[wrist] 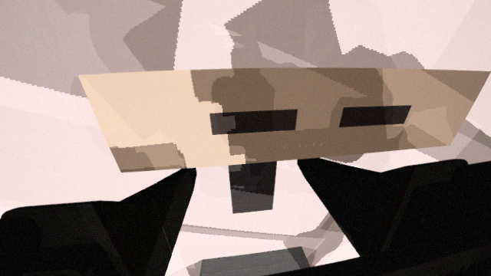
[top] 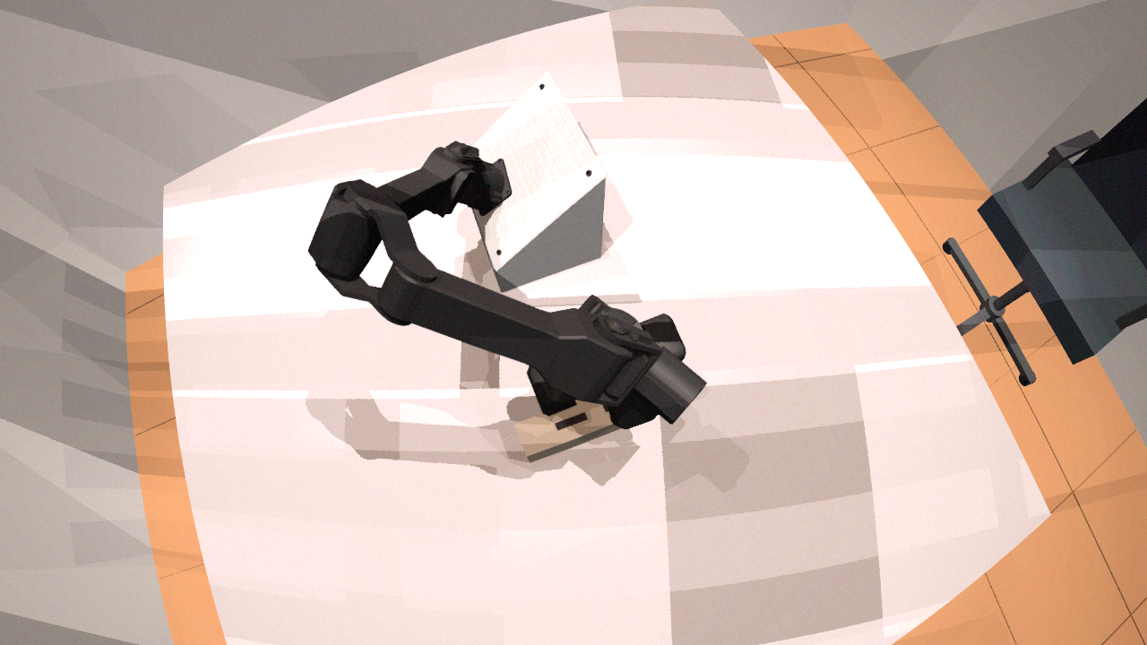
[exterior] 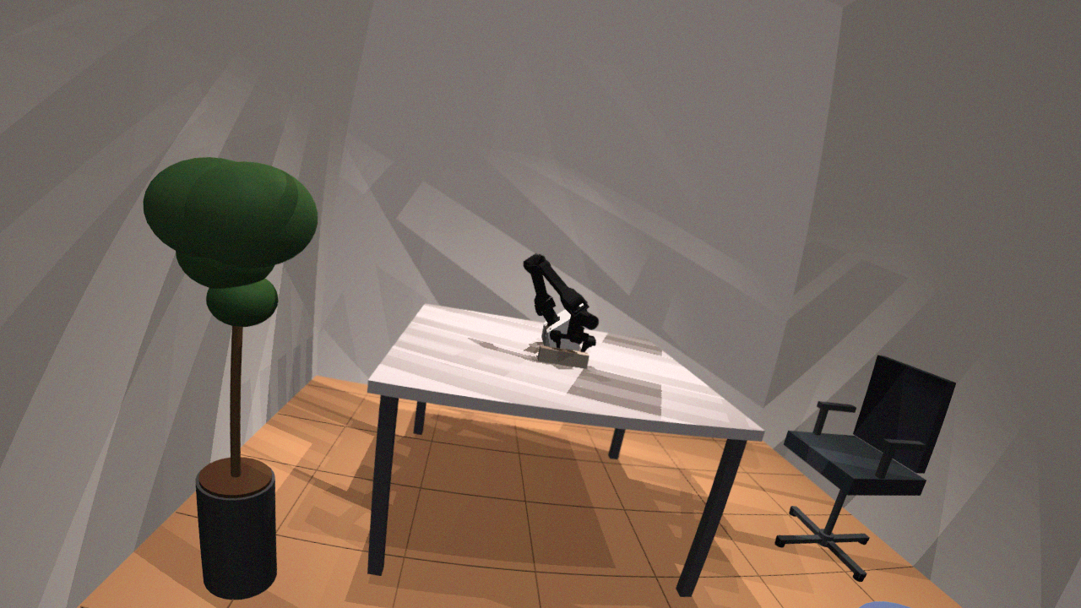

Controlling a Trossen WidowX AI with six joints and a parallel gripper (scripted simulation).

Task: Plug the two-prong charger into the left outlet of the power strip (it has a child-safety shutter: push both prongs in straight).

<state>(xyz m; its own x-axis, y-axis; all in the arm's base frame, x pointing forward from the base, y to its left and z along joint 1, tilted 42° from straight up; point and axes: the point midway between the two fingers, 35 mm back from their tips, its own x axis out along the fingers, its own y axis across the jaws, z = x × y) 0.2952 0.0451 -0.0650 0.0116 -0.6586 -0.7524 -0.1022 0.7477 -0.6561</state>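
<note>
The tan power strip (top: 537, 439) (exterior: 562, 357) (wrist: 149, 111) lies on the table, with two dark slots on its top in the wrist view. The charger (wrist: 253, 192), a small dark grey block, meets the strip's lower edge in the wrist view, below the left slot. Its prongs are hidden, so I cannot tell how far they are in. The arm hides it in the top view. My gripper (wrist: 248, 163) (exterior: 572, 344) is open. Its black fingers stand on either side of the charger, with gaps showing at both sides.
A wedge-shaped stand (top: 557, 236) with a white sloping face stands beside the arm's base on the table (top: 384, 553) (exterior: 483, 389). A grey block (wrist: 249, 264) shows at the bottom of the wrist view. A chair (top: 1050, 248) (exterior: 854, 461) and a potted plant (exterior: 236, 529) stand off the table.
</note>
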